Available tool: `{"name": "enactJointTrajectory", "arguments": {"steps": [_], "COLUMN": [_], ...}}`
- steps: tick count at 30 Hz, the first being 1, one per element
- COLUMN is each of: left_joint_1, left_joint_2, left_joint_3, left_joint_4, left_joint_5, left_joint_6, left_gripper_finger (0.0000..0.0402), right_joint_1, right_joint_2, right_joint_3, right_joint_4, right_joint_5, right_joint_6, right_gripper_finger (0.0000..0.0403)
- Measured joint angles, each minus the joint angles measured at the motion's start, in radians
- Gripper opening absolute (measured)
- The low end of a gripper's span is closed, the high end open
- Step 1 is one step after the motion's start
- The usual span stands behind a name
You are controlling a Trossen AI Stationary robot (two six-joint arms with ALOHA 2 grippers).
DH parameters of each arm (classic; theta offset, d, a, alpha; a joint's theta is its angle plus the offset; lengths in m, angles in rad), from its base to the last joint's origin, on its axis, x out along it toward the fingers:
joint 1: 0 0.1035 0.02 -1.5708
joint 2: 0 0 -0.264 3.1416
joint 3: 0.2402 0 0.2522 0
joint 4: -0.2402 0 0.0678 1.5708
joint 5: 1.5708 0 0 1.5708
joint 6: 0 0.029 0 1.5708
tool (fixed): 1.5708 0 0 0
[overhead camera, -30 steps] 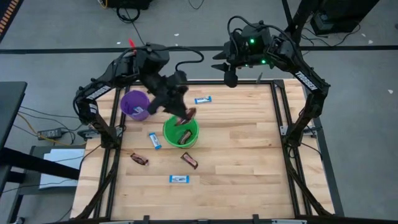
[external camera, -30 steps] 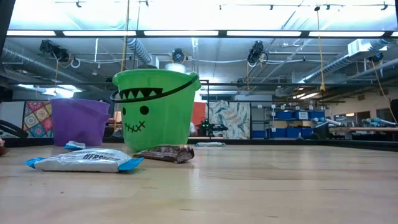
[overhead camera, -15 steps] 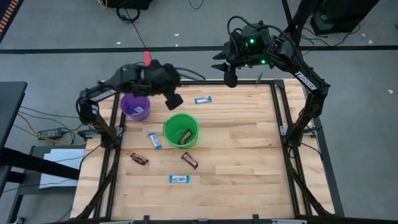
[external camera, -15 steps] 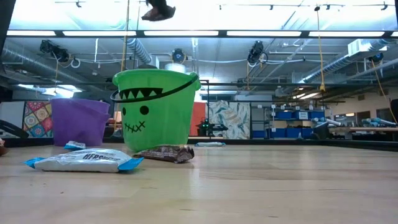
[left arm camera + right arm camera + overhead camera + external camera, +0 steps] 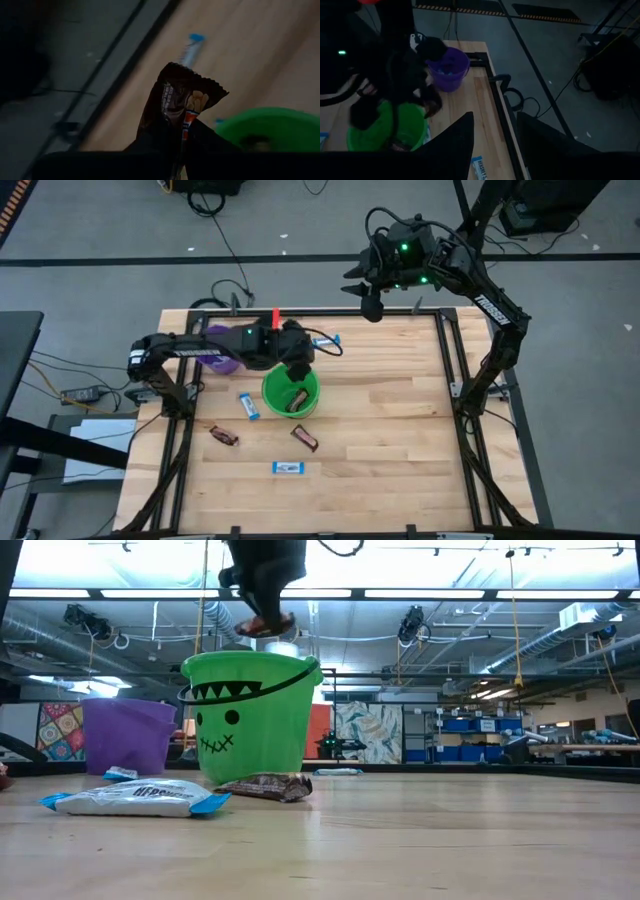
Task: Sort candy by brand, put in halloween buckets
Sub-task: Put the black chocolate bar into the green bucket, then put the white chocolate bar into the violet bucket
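Our left gripper (image 5: 298, 368) hangs above the far rim of the green bucket (image 5: 290, 392), near the table's (image 5: 400, 440) far-left corner, jaws pinching a dark brown bar (image 5: 176, 107) by one end so the wrapper stands free. We judge such bars light, thin and crinkly, the foil slippery; a grip across a sealed end or the flat middle suits them. Another brown bar (image 5: 297, 399) lies in the green bucket; the purple bucket (image 5: 222, 357) stands beside it. Our right gripper (image 5: 370, 304) waits over the far edge, jaws spread.
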Motion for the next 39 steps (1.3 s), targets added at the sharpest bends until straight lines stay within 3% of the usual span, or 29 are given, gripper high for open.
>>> {"name": "enactJointTrajectory", "arguments": {"steps": [6,11,14,26,39], "left_joint_1": [0.007,0.04,0.049,0.048,0.051], "left_joint_2": [-0.003,-0.009,-0.011,-0.012,-0.012], "left_joint_3": [0.075,0.1,0.1,0.05,0.041], "left_joint_4": [0.089,0.058,-0.008,-0.083,-0.079], "left_joint_5": [0.244,0.524,0.639,0.66,0.634], "left_joint_6": [-0.01,-0.009,0.011,0.052,0.084], "left_gripper_finger": [0.0035,0.0035,0.0035,0.0046,0.0181], "right_joint_1": [0.0,0.0,0.0,0.003,0.003], "right_joint_2": [0.0,0.0,0.0,0.0,0.0], "right_joint_3": [0.0,0.0,0.0,0.0,0.0], "right_joint_4": [0.002,-0.005,-0.024,-0.042,-0.042], "right_joint_5": [0.0,-0.013,-0.027,-0.027,-0.027], "right_joint_6": [-0.007,-0.01,-0.01,-0.043,-0.063], "right_gripper_finger": [0.016,0.016,0.016,0.016,0.016]}}
